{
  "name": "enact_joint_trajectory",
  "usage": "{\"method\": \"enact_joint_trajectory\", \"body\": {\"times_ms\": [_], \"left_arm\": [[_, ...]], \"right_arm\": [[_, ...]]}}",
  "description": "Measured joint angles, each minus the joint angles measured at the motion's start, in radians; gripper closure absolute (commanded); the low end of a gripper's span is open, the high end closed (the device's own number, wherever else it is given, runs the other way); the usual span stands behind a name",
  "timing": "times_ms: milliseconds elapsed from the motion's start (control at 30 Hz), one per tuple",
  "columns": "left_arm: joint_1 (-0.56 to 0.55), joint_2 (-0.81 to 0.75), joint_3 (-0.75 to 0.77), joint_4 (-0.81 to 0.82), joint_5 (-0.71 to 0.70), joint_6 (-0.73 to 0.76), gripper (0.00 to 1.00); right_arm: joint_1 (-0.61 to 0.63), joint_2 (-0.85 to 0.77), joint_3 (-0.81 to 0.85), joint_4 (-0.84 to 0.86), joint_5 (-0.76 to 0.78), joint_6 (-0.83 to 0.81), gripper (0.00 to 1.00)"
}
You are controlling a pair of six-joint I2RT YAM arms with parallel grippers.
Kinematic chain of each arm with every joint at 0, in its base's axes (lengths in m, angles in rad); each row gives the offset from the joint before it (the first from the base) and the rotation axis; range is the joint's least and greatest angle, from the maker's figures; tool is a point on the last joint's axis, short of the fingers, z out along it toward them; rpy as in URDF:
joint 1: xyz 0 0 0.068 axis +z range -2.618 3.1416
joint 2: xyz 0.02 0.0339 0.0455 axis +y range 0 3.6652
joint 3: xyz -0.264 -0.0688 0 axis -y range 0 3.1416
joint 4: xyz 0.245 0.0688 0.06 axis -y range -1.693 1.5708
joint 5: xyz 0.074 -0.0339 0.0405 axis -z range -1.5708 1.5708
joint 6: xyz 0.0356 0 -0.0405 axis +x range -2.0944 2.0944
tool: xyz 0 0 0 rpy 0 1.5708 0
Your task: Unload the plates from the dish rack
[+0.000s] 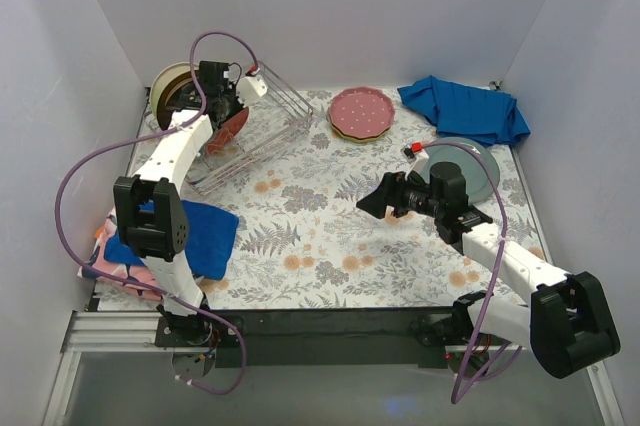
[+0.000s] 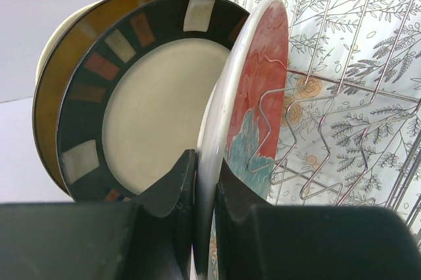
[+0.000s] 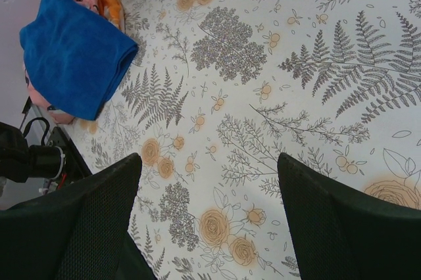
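The wire dish rack (image 1: 268, 124) stands at the back left with several plates upright in it. My left gripper (image 2: 206, 165) is shut on the near rim of the teal-red floral plate (image 2: 256, 89), which stands between the rack's wires (image 2: 342, 116). Behind it stand a dark-rimmed plate (image 2: 148, 112), an orange plate (image 2: 56, 79) and a cream plate (image 2: 47, 43). In the top view the left gripper (image 1: 230, 106) sits over the floral plate (image 1: 228, 133). A pink scalloped plate (image 1: 362, 110) lies stacked on the table. My right gripper (image 1: 375, 201) hovers open over the cloth-covered table, holding nothing.
A grey-teal plate (image 1: 484, 168) lies flat at the right under the right arm. One crumpled blue cloth (image 1: 465, 111) lies at the back right, another folded blue cloth (image 1: 195, 236) at the near left, also in the right wrist view (image 3: 72, 50). White walls close in three sides.
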Motion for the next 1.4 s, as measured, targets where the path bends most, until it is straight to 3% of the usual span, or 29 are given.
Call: {"method": "enact_joint_trajectory", "body": {"times_ms": [1400], "left_arm": [[-0.081, 0.003, 0.076, 0.037, -0.117, -0.017, 1.00]], "right_arm": [[0.001, -0.019, 0.000, -0.022, 0.018, -0.028, 0.11]]}}
